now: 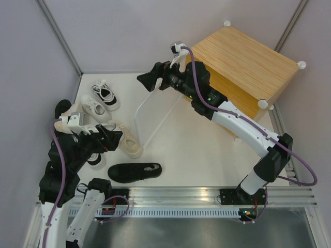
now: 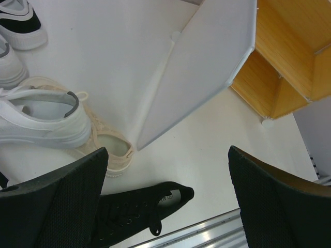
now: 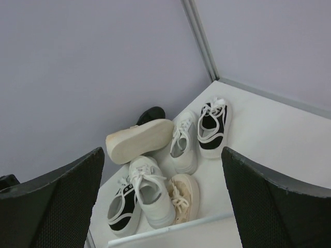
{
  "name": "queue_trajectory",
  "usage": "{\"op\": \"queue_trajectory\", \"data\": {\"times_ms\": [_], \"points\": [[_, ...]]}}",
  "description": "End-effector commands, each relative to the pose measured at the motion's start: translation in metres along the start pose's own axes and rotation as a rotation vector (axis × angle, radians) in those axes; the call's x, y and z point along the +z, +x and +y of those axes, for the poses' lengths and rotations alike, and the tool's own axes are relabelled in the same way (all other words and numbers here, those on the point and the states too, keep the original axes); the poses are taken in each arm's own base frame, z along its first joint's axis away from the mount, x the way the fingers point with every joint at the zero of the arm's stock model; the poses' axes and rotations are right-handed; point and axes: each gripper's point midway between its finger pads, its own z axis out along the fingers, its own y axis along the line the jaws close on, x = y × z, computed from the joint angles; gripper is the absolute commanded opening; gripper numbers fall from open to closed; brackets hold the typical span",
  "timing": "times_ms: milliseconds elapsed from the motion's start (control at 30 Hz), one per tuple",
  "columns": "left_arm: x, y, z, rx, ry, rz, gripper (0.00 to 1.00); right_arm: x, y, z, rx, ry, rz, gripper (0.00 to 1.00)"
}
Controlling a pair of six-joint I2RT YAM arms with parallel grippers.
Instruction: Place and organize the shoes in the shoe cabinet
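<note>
The shoe cabinet stands at the back right, and its frosted white door hangs swung out to the left. Several shoes lie in the left corner: a white-and-black one, a white one and a cream one. One black shoe lies alone near the front rail. My left gripper hovers open above the cream shoe and the black shoe. My right gripper is open beside the door's top and faces the pile, where an overturned shoe shows its pale sole. Neither gripper holds anything.
Grey walls close in the left and back sides, with a metal post in the corner. An aluminium rail runs along the near edge. The open cabinet shows a wooden inner shelf. The door's top edge crosses the bottom of the right wrist view.
</note>
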Motion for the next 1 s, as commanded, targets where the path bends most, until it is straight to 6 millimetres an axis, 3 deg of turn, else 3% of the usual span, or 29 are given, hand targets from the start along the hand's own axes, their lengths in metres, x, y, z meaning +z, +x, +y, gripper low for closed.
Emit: {"op": "queue_trajectory", "data": {"times_ms": [0, 233, 400, 467, 533, 733, 833, 967], "points": [[-0.004, -0.013, -0.024, 0.061, 0.109, 0.017, 1.00, -0.001, -0.048, 0.010, -0.056, 0.011, -0.131, 0.98], [-0.002, -0.009, -0.063, 0.027, 0.305, 0.141, 0.89, -0.027, -0.045, 0.003, -0.088, 0.073, -0.104, 0.98], [-0.008, -0.002, -0.098, -0.069, 0.504, 0.243, 0.88, -0.074, -0.037, -0.012, -0.116, 0.179, -0.079, 0.98], [-0.005, -0.010, -0.104, -0.088, 0.533, 0.223, 0.89, -0.099, -0.034, -0.017, -0.117, 0.212, -0.087, 0.98], [0.000, -0.013, -0.102, -0.108, 0.515, 0.206, 0.91, -0.117, -0.031, -0.022, -0.111, 0.243, -0.102, 0.98], [0.035, -0.017, -0.095, -0.170, 0.488, 0.176, 0.94, -0.199, -0.022, -0.036, -0.090, 0.338, -0.184, 0.98], [0.050, -0.012, -0.093, -0.188, 0.467, 0.194, 0.94, -0.222, -0.023, -0.041, -0.087, 0.377, -0.206, 0.98], [0.066, -0.006, -0.106, -0.190, 0.472, 0.210, 0.94, -0.249, -0.022, -0.039, -0.073, 0.369, -0.254, 0.98]]}}
